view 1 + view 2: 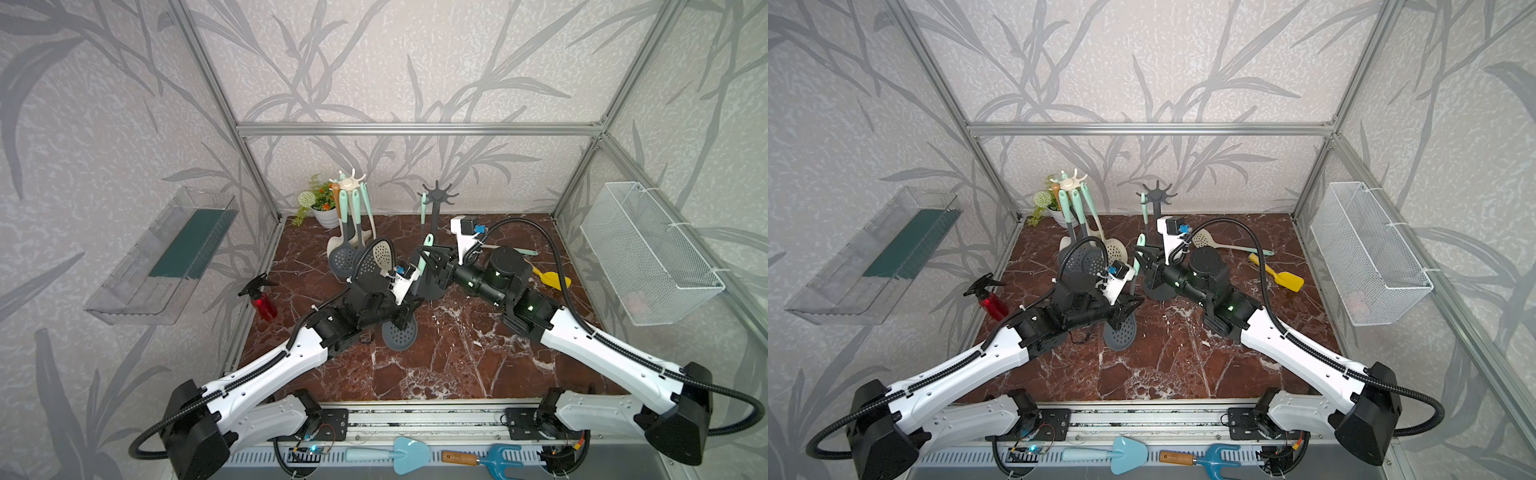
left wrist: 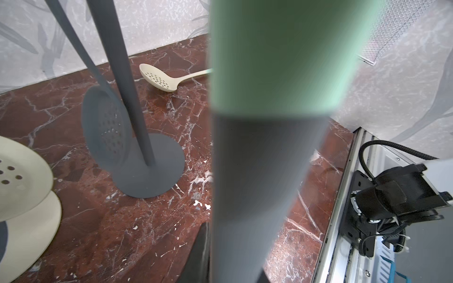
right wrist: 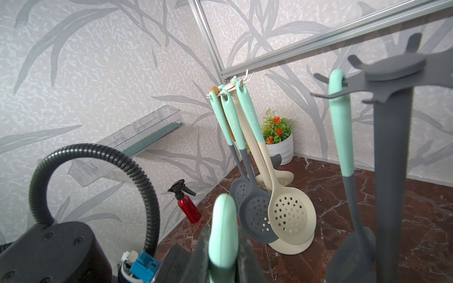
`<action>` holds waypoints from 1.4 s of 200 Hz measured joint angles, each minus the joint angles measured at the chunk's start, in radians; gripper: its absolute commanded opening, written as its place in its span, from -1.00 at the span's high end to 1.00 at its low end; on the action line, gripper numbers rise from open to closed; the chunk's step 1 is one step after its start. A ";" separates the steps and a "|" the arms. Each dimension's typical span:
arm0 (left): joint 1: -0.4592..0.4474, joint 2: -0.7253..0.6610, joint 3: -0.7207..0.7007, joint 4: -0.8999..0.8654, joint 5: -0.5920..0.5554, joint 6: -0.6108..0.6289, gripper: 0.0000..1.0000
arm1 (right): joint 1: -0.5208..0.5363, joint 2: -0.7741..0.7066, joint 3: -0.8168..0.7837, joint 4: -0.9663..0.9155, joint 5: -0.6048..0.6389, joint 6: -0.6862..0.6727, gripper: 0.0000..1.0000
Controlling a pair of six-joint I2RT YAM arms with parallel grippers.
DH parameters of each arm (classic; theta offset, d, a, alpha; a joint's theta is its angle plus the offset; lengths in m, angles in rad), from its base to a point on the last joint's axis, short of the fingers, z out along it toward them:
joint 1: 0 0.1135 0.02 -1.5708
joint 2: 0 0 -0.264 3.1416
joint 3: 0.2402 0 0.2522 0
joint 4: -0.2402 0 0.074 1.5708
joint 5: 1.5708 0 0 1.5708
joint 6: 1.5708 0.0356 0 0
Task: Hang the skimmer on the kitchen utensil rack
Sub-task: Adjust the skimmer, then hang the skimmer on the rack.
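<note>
The skimmer has a perforated grey head (image 1: 400, 332) low over the table and a mint handle that slants up toward the back. My left gripper (image 1: 409, 309) is shut on its grey shaft (image 2: 259, 171) just above the head. My right gripper (image 1: 428, 257) is shut on the tip of the mint handle (image 3: 224, 227). Just behind both grippers the dark grey utensil rack (image 1: 435, 195) stands on its round base (image 2: 157, 176). One grey skimmer (image 3: 340, 127) hangs from a hook on the rack. In both top views the arms hide the middle of the held skimmer.
A cream rack (image 1: 349, 183) with several utensils stands at the back left beside a potted plant (image 1: 324, 208). A cream skimmer (image 1: 1202, 239) and a yellow scoop (image 1: 552, 278) lie at the right. A red spray bottle (image 1: 262, 301) stands at the left, and a wire basket (image 1: 648, 257) hangs on the right wall.
</note>
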 measured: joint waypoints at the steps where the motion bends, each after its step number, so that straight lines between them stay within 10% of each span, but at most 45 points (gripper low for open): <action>1: 0.000 0.000 0.000 0.000 0.000 -0.001 0.85 | 0.000 0.000 0.000 0.000 0.000 0.000 1.00; 71: 0.024 0.000 0.000 -0.001 -0.049 -0.023 1.00 | -0.030 -0.045 -0.026 -0.016 -0.005 -0.035 0.08; 280: 0.205 0.195 0.248 -0.060 0.182 0.039 1.00 | -0.216 -0.362 -0.196 -0.224 -0.042 -0.081 0.03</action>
